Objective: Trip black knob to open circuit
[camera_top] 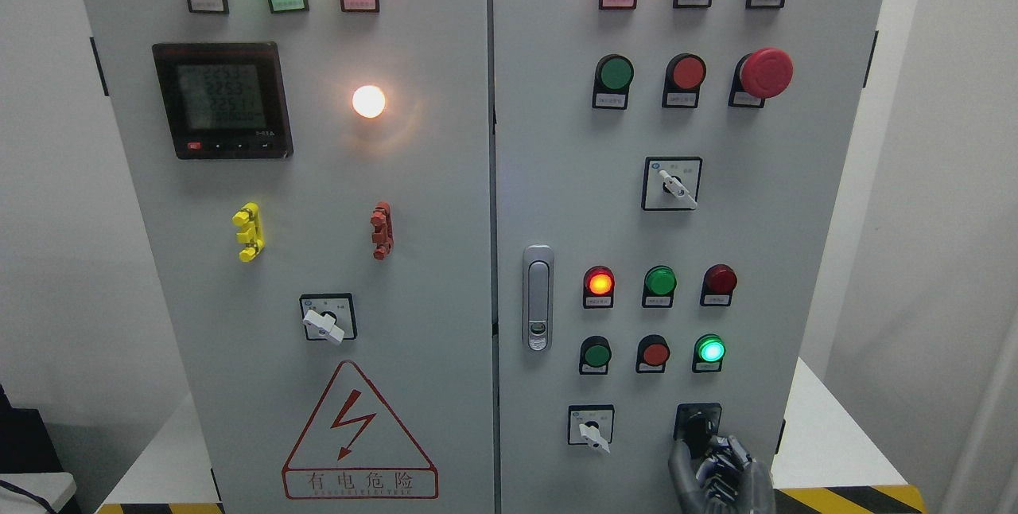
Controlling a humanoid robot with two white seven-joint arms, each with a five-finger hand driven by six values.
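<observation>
The black knob (698, 423) sits on a black square plate at the lower right of the grey cabinet's right door (557, 180). My right hand (713, 465) comes up from the bottom edge right of the middle. Its dark metal fingers (685, 458) curl around the knob from below and grasp it. The knob's lower part is hidden by the fingers. My left arm does not show.
A white selector switch (591, 430) is just left of the knob. Lit green (709, 350), unlit red (654, 353) and green (595, 354) buttons sit above it. A door latch (538, 298) is near the door seam. A red emergency stop (763, 73) is upper right.
</observation>
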